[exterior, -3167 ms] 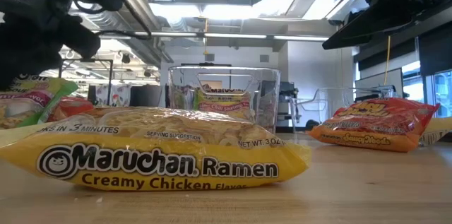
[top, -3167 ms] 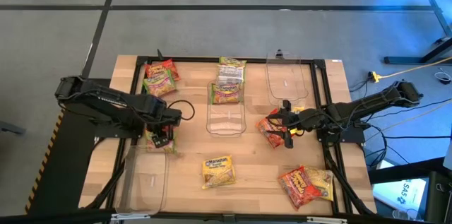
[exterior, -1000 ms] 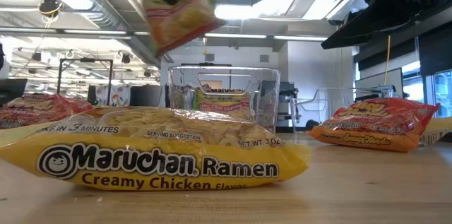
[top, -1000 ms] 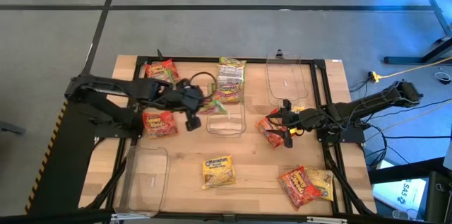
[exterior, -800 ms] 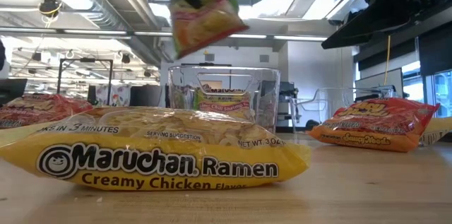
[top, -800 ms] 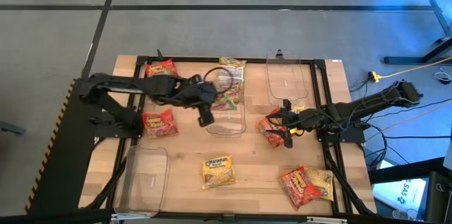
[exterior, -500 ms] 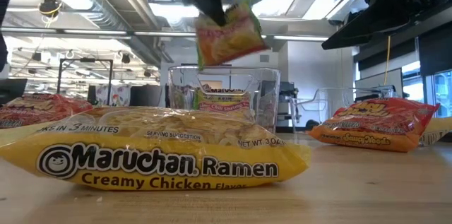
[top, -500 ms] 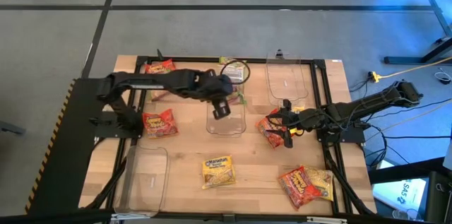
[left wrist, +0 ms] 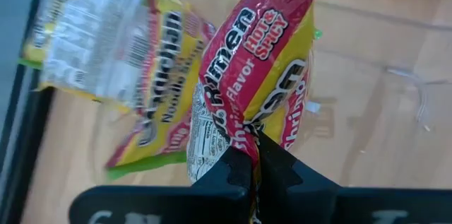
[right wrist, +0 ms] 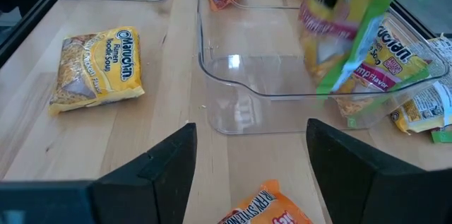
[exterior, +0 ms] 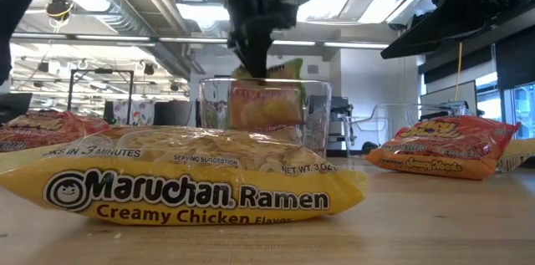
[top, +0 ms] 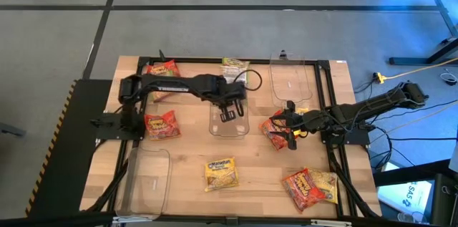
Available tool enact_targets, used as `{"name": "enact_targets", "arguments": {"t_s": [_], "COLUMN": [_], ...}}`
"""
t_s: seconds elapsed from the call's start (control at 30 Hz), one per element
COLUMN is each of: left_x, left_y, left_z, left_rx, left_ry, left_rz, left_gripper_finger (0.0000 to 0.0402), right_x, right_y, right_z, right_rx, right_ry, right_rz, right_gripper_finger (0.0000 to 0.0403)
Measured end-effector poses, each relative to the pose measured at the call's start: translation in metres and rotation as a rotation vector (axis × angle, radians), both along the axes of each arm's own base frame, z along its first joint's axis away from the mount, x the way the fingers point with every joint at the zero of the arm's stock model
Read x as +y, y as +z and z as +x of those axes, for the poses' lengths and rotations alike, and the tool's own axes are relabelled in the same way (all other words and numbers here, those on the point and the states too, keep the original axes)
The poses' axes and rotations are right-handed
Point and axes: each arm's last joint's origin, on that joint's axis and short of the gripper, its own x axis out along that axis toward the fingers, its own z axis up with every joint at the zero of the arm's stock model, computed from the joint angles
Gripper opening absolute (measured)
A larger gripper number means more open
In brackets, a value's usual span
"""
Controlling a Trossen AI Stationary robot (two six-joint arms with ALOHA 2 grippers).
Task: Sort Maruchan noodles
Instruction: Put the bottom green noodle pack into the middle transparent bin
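Note:
My left gripper [top: 229,109] is shut on a red, yellow and green noodle packet [left wrist: 263,83] and stands over the middle clear bin [top: 230,128]. In the low view the packet [exterior: 266,103] hangs with its lower part inside the bin's walls. More packets [left wrist: 106,61] lie at the bin's far end. My right gripper [right wrist: 251,157] is open at the table's right, high above an orange-red packet [right wrist: 263,210], touching nothing. My left gripper pinches the packet's bunched-up body [left wrist: 248,138] between its two fingers. The fingers [exterior: 253,52] come from above, slanting down. The packet hangs below them, tilted, into the bin; whether it touches the bin's floor I cannot tell.
A yellow packet [top: 220,172] lies near the front middle, a red and a yellow one [top: 309,187] at the front right, a red one [top: 162,124] at the left, more [top: 161,71] at the far left. Clear bins stand at the near left [top: 147,180] and far right [top: 292,84].
My left gripper has carried the packet from the table's left up and toward the right, to over the bin's middle. The packet, first lying on the table, now hangs partly inside the bin.

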Motion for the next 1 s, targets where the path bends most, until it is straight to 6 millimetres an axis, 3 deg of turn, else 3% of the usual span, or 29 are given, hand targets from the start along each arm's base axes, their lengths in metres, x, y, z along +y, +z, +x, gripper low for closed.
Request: {"name": "enact_targets", "arguments": {"t_s": [0.33, 0.53, 0.83, 1.0], "left_x": [0.003, 0.003, 0.003, 0.002], "left_y": [-0.045, -0.046, -0.046, -0.036], "left_z": [0.017, 0.018, 0.018, 0.014], "left_rx": [0.104, 0.102, 0.108, 0.078], "left_ry": [0.004, 0.000, -0.015, 0.007], "left_rz": [-0.019, -0.019, -0.008, -0.011], "left_gripper_finger": [0.0000, 0.0011, 0.0102, 0.0129], "right_x": [0.000, 0.000, 0.000, 0.000], "right_y": [0.000, 0.000, 0.000, 0.000], "right_z": [0.000, 0.000, 0.000, 0.000], "right_rx": [0.000, 0.001, 0.002, 0.002], "right_ry": [0.001, 0.010, 0.012, 0.012], "right_rz": [0.001, 0.007, 0.008, 0.008], "right_gripper_finger": [0.0237, 0.0237, 0.0237, 0.0237]}}
